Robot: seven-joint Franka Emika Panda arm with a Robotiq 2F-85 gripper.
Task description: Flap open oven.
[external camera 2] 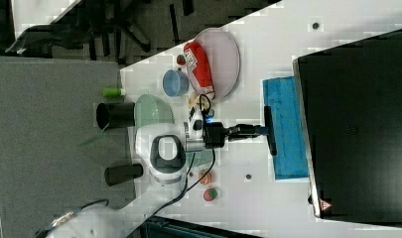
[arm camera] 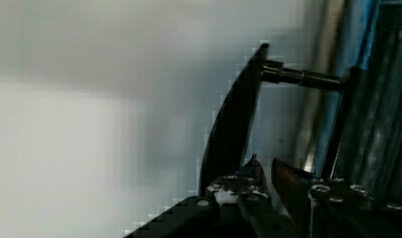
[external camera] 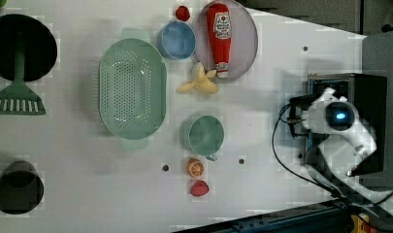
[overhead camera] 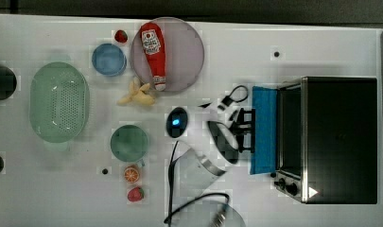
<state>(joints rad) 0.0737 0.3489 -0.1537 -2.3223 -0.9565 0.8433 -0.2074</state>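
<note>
The oven (overhead camera: pixel 340 137) stands at the top view's right, with a black top, a silver frame and two black knobs (overhead camera: pixel 286 184). Its blue door (overhead camera: pixel 265 127) hangs tilted outward from the frame, partly open. My gripper (overhead camera: pixel 246 127) reaches in from the top view's left and is shut on the door's black bar handle (external camera 2: pixel 271 144). In the right view the gripper (external camera 2: pixel 262 130) meets the bar near its middle. Close up in the wrist view, the handle (arm camera: pixel 233 119) runs past my fingertips (arm camera: pixel 250 171).
A ketchup bottle (overhead camera: pixel 153 54) lies on a plate (overhead camera: pixel 187 52) at the back. Beside them are a blue bowl (overhead camera: pixel 108 59), a banana (overhead camera: pixel 137 92), a green colander (overhead camera: pixel 59 101), a green cup (overhead camera: pixel 129 142), an orange slice (overhead camera: pixel 131 174) and a strawberry (overhead camera: pixel 135 194).
</note>
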